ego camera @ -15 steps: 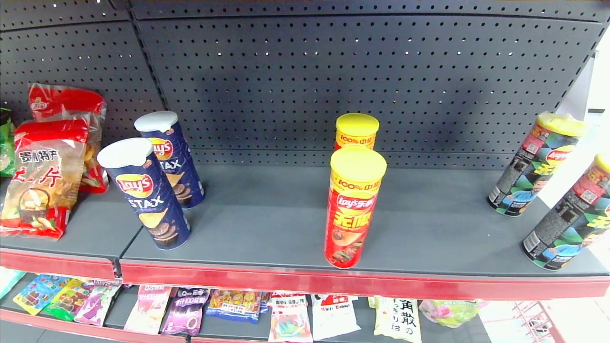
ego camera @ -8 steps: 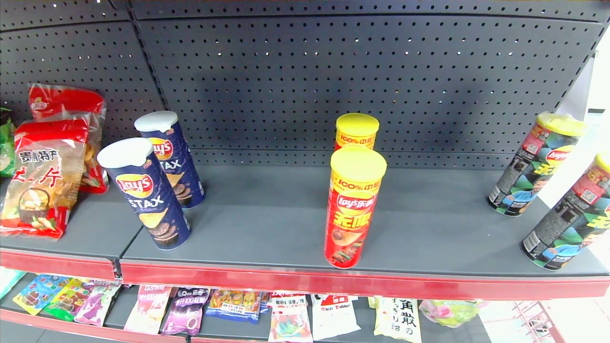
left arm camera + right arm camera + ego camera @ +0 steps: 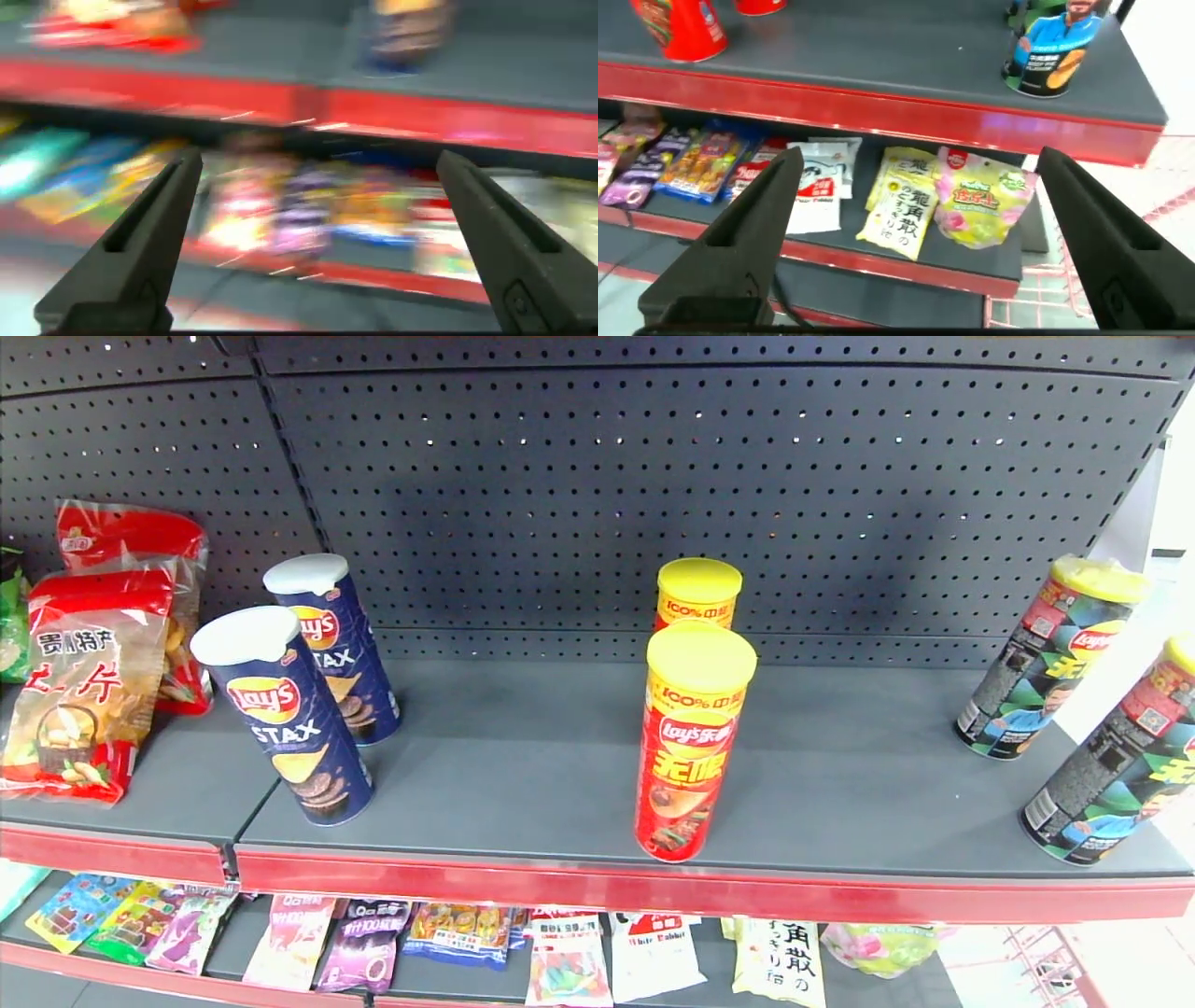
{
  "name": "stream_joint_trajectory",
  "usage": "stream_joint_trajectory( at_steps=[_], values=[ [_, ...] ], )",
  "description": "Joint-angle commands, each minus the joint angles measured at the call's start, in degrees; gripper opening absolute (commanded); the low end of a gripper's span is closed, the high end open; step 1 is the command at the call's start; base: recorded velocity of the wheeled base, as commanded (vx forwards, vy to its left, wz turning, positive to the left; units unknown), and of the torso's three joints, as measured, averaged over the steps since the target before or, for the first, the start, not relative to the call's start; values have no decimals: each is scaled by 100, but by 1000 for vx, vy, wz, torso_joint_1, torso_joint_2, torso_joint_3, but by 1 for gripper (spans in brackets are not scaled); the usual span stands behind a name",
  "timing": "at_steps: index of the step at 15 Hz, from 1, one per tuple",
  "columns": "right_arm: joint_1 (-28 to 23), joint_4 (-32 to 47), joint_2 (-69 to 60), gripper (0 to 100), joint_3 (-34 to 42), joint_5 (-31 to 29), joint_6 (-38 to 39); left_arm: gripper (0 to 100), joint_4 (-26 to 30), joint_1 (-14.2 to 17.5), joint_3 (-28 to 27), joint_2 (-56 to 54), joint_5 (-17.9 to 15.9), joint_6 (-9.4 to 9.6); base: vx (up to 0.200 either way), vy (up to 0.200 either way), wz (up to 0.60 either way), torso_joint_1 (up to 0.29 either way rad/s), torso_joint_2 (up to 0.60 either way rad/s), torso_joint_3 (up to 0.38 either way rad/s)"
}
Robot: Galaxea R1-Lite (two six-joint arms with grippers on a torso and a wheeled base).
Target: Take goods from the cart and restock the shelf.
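Nearest, the left jaws stand wide apart with nothing between them, and the right jaws gape just as wide, also empty. Straight ahead of both lies the grey lower shelf [image 3: 906, 266], which carries a row of flat snack packets [image 3: 569, 957]. Ahead of the right jaws are two white packets [image 3: 817, 187], two pale yellow packets [image 3: 904, 201] and one pink-and-green packet [image 3: 982, 198], with more coloured ones alongside. Ahead of the left jaws the row is too blurred to count.

Beyond and above the packets runs the glossy red front lip [image 3: 653, 887] of the grey metal upper shelf [image 3: 541, 765], overhanging them. On that shelf stand six tall crisp tubes in three pairs, each pair one behind the other:
- two navy tubes with white lids [image 3: 280, 709] [image 3: 336, 644]
- two red tubes with yellow lids [image 3: 695, 737] [image 3: 698, 593]
- two black-and-green patterned tubes with yellow lids [image 3: 1116, 756] [image 3: 1046, 658]

The front tube of each pair is near the lip. The front patterned one also stands at the board's right end. Two red snack bags [image 3: 79, 681] [image 3: 131, 537] stand beside the navy pair, on its outer side.

Bare grey board lies open between the navy and red pairs, and again between the red and patterned pairs. Farthest back, a dark perforated panel [image 3: 653, 476] closes the shelf.
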Motion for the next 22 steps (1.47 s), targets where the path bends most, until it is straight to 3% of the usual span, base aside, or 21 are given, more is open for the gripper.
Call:
stream_joint_trajectory(
  at_steps=[1, 2, 3, 4, 5, 6, 7, 8, 9, 11, 13, 15, 19, 21, 22],
  values=[
    [6, -1, -21, 100, 6, 193, -39, 100, -86, -62, 73, -265, -825, -142, 0, 0, 0, 0, 0, 0],
    [6, -36, -21, 100, 41, 799, -136, 100, -200, -62, 126, -265, -1133, 60, 0, 0, 0, 0, 0, 0],
    [6, -300, -21, 100, 146, 949, -188, 100, -253, -62, 135, -265, -1124, 429, 0, 0, 0, 0, 0, 0],
    [6, -449, -21, 100, 208, 843, -180, 100, -253, -62, 144, -265, -1054, 465, 0, 0, 0, 0, 0, 0],
    [6, -766, -21, 100, 348, 34, -48, 100, -270, -62, 152, -265, -307, 298, 0, 0, 0, 0, 0, 0],
    [6, -898, -21, 100, 410, -757, 242, 100, -349, -62, 187, -265, 142, 192, 0, 0, 0, 0, 0, 0],
    [6, -968, -21, 100, 436, -800, 277, 100, -437, -62, 231, -265, 159, 280, 0, 0, 0, 0, 0, 0],
    [6, -1003, -21, 100, 445, -783, 242, 100, -516, -62, 258, -265, 80, 377, 0, 0, 0, 0, 0, 0],
    [6, -994, -21, 100, 445, -616, 119, 100, -525, -62, 267, -265, -236, 403, 0, 0, 0, 0, 0, 0],
    [6, -1021, -21, 100, 612, -194, -215, 100, -473, -62, 354, -265, -676, 702, 0, 0, 0, 0, 0, 0],
    [15, -1003, -12, 100, 594, -352, 137, 100, -473, -62, 363, -265, -474, 324, 0, 0, 0, 0, 0, 0],
    [15, -1012, -21, 100, 612, -423, 198, 100, -473, -62, 363, -265, 27, 262, 0, 0, 0, 0, 0, 0],
    [15, -1012, -21, 100, 612, -528, 163, 100, -473, -53, 363, -265, 54, 254, 0, 0, 0, 0, 0, 0],
    [15, -1012, -21, 100, 612, -528, 181, 100, -473, -53, 363, -265, -280, 394, 0, 0, 0, 0, 0, 0],
    [15, -1012, -21, 100, 612, -519, 181, 100, -455, -53, 363, -265, -342, 341, 0, 0, 0, 0, 0, 0]
  ],
)
